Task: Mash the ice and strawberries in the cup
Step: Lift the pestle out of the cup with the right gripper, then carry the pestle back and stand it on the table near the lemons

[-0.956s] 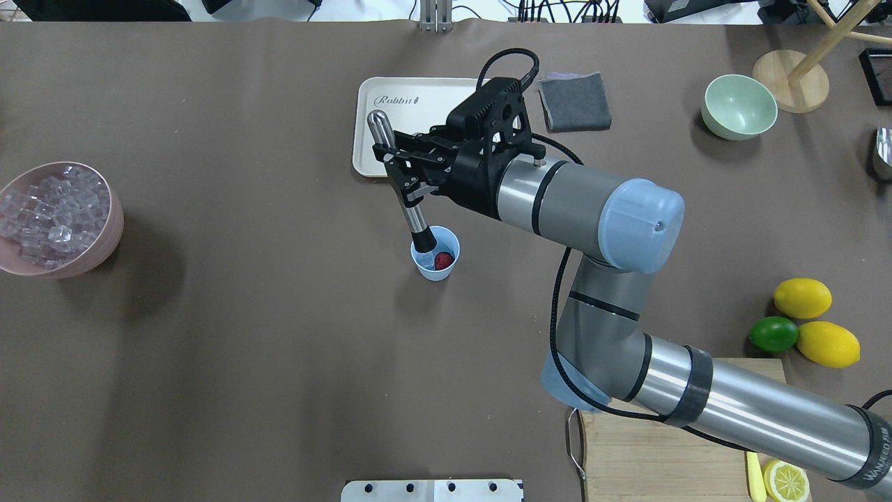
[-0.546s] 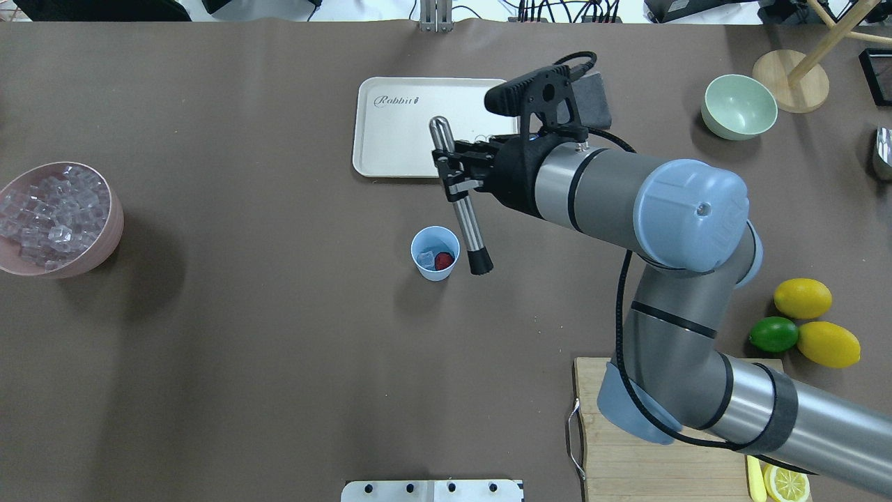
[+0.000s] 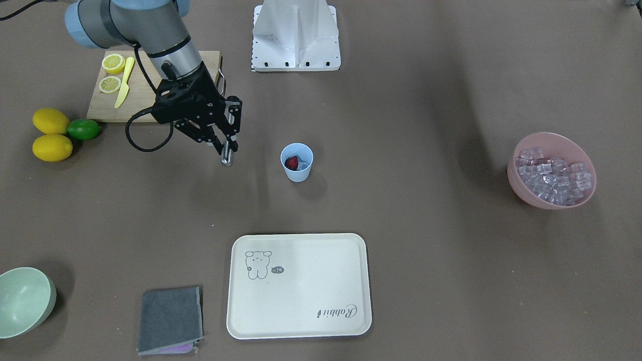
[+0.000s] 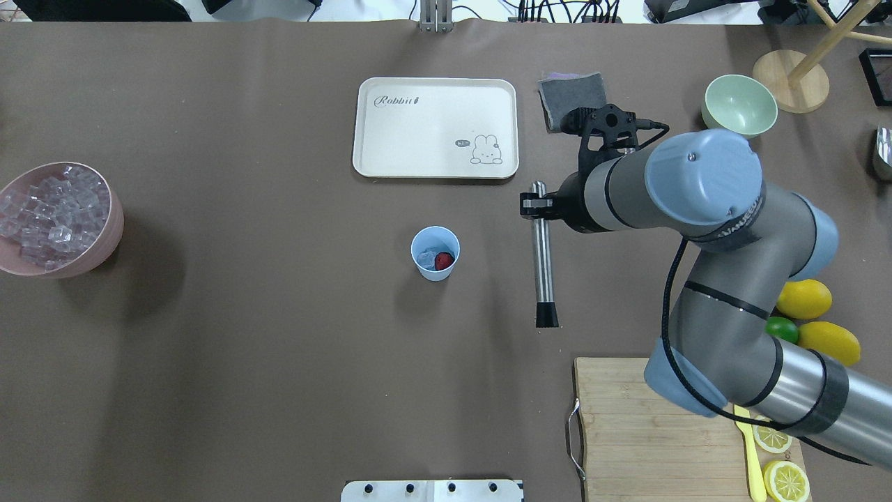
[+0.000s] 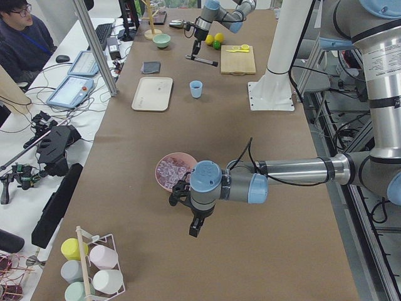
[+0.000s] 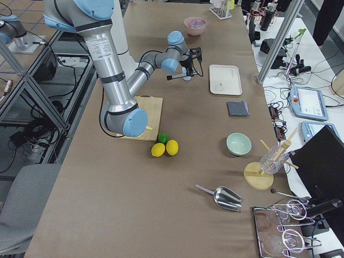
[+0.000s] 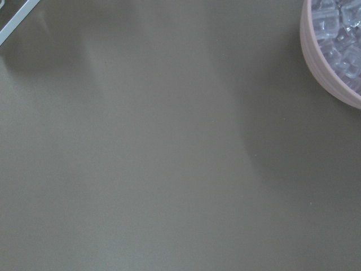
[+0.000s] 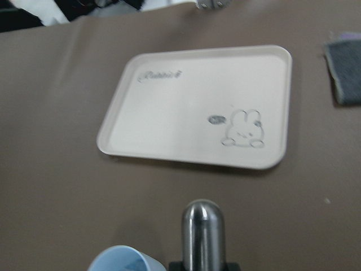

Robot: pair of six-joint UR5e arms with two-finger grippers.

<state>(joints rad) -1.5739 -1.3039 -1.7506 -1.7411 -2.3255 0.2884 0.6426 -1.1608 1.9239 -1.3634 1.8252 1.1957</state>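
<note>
Overhead exterior: right gripper [image 4: 536, 206] is clamped on a steel muddler [image 4: 543, 258], gripping it near the rounded top end. The black tip points toward the robot's side of the table. The muddler hangs tilted above the table, to the right of the cup [image 4: 435, 252] and well apart from it.

The cup stands upright mid-table, on the robot's side of the cream tray [image 4: 418, 139]. Inside it, one red strawberry [image 4: 444, 261] sits against the right wall with ice [image 4: 425, 259] just beside it on the left.

Front-facing view: same grip, claw closed on the muddler, only its rounded end showing below the fingers. Right wrist cam: muddler's domed end at bottom centre, cup rim at lower left, tray ahead.

Left gripper [image 5: 195, 227] shows only in the exterior left view, near the pink bowl [image 5: 158, 175]. Can't tell whether the claw is wide or narrow. Left wrist cam shows only table cover, the bowl's rim at top right and a white rack's edge at top left.

Rest:
- The pink bowl is full of ice cubes [image 4: 52, 213], at the overhead picture's left edge.
- A grey cloth [image 4: 557, 97] lies right of the tray, with a pale green bowl [image 4: 739, 101] further right.
- Two lemons [image 4: 803, 298] and a lime [image 4: 780, 328] touch each other.
- A cutting board [image 4: 627, 418] carries lemon halves [image 4: 786, 481] and a yellow knife [image 4: 751, 460].
</note>
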